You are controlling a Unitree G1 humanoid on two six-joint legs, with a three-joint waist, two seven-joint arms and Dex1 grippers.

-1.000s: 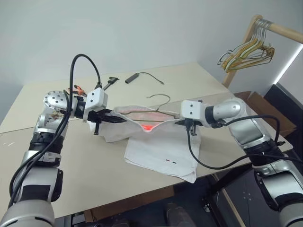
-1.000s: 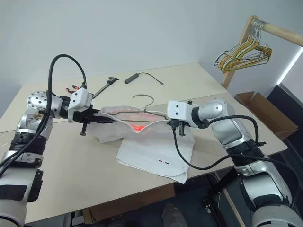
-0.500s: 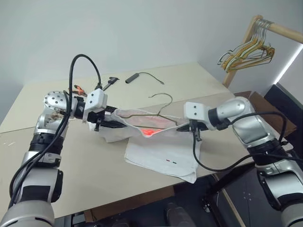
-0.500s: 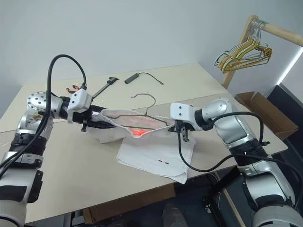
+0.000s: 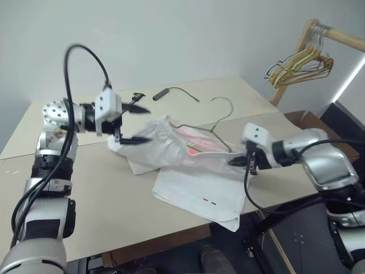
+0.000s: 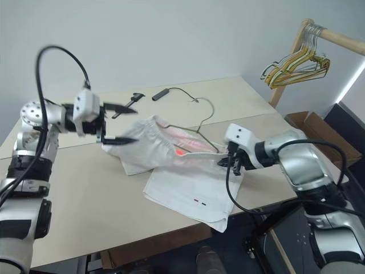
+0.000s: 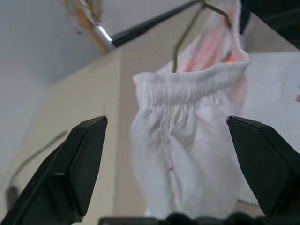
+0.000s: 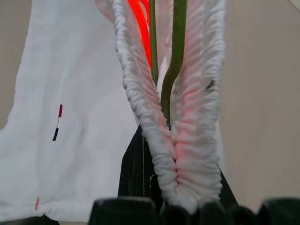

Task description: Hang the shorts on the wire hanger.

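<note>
Shorts (image 5: 171, 149) draped on table (image 5: 80, 188), wire hanger (image 5: 219, 123) threaded inside waistband; left gripper (image 5: 135, 123) spread wide, right gripper (image 5: 238, 162) clamped on waistband.

Plain grey wall (image 5: 188, 34), beige table (image 5: 85, 194), wooden rail (image 5: 336, 35) with spare hangers (image 5: 299, 63), cardboard box (image 5: 311, 123)
</note>
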